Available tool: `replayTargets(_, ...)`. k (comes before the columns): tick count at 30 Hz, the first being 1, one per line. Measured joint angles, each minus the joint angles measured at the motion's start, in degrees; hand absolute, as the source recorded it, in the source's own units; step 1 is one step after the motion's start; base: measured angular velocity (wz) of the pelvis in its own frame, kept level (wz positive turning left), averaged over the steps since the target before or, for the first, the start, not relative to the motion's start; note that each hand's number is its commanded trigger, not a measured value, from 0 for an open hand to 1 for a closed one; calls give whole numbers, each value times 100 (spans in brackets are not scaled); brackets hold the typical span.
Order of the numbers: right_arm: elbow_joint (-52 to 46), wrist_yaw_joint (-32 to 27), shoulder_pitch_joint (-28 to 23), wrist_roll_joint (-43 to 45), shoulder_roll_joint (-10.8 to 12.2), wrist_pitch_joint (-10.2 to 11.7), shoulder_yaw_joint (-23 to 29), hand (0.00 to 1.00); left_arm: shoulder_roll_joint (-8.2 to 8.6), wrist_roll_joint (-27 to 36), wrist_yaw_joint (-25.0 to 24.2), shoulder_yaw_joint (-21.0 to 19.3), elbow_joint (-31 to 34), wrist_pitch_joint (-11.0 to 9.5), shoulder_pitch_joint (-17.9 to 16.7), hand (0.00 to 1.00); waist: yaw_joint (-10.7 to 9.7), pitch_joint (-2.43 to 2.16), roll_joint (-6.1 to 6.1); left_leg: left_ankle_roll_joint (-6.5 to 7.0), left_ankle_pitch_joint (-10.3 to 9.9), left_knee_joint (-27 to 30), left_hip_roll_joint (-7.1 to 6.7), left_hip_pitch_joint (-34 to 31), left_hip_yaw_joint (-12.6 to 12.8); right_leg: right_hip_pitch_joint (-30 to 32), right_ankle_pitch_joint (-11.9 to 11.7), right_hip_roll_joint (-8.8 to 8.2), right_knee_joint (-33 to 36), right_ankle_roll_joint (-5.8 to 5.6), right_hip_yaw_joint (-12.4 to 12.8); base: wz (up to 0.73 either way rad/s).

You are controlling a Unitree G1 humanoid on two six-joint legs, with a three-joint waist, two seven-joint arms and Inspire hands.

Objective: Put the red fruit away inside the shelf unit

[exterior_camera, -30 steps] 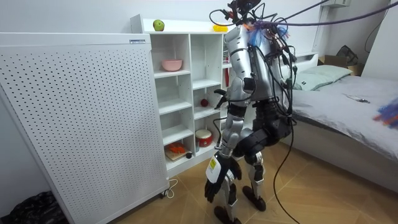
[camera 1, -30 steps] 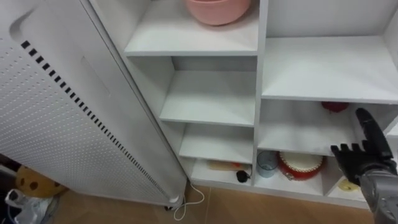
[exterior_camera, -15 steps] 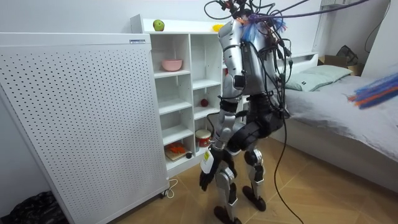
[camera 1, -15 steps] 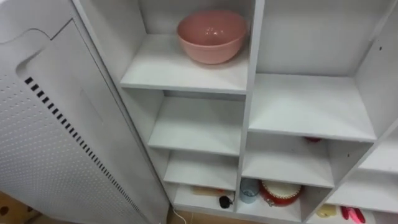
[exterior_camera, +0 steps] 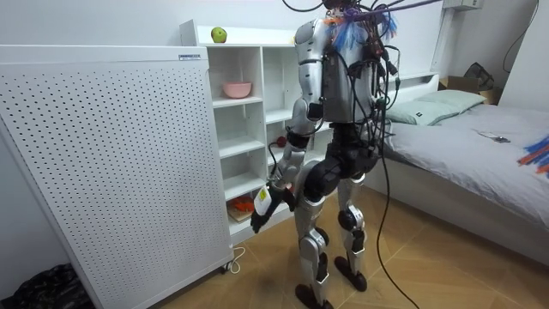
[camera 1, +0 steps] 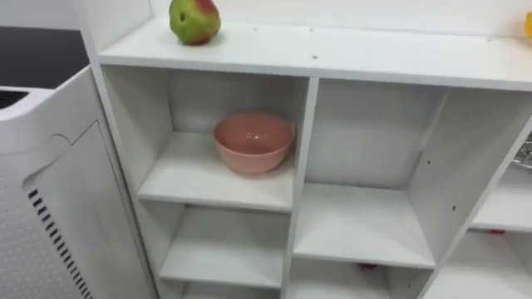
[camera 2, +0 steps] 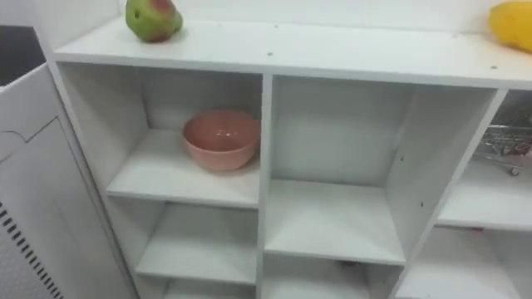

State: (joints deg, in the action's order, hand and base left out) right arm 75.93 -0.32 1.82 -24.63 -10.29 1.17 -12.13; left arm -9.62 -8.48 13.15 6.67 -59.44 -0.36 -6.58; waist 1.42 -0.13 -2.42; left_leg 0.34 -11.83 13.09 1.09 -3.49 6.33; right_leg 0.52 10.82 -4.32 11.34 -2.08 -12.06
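Observation:
A green and red apple [camera 1: 194, 20] lies on the top board of the white closet [camera 1: 332, 58], at its left end. At the right end of that board lies a yellow fruit [camera 2: 511, 25]. One shelf below the apple stands a pink bowl [camera 1: 253, 143]. In the room view I stand upright close before the closet [exterior_camera: 232, 129]. My left hand [exterior_camera: 262, 204] hangs low beside the bottom shelves, its fingers relaxed and holding nothing. A small red fruit [exterior_camera: 280, 141] rests on a middle shelf of the middle column.
A white perforated panel [exterior_camera: 103, 172] stands against the closet's left side. A wire rack [camera 2: 507, 145] shows in the compartment at the far right. Orange things [exterior_camera: 243, 205] lie on a low shelf. A bed [exterior_camera: 480, 146] stands behind me on the room view's right.
I have straightened up from a bend, so my eyes moved from the lower shelves to the top board. My left hand moved toward the shelves, and my right hand left the eye view.

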Motion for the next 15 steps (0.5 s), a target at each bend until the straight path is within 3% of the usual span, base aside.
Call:
replayTargets(4,0,79,-17,173,0,-14,112,0,10,-20,-38,-209,0,1,-60,0,-2,13,62,-17,-11,-198,7,395,99,-293,-6,23,-83,-7,54,-15)
replayTargets(8,24,245,-63,574,21,-210,666,0,115,-65,-128,-833,-66,34,-191,0,-105,20,120,-20,-11,-290,1,574,102,-479,-6,24,-147,-8,11,-1)
replayTargets(15,-7,295,-423,695,86,-379,1017,0,137,-112,-284,-1194,-256,471,-448,0,-127,21,70,-28,-7,-320,8,745,130,-563,-7,34,-167,-7,71,-5)
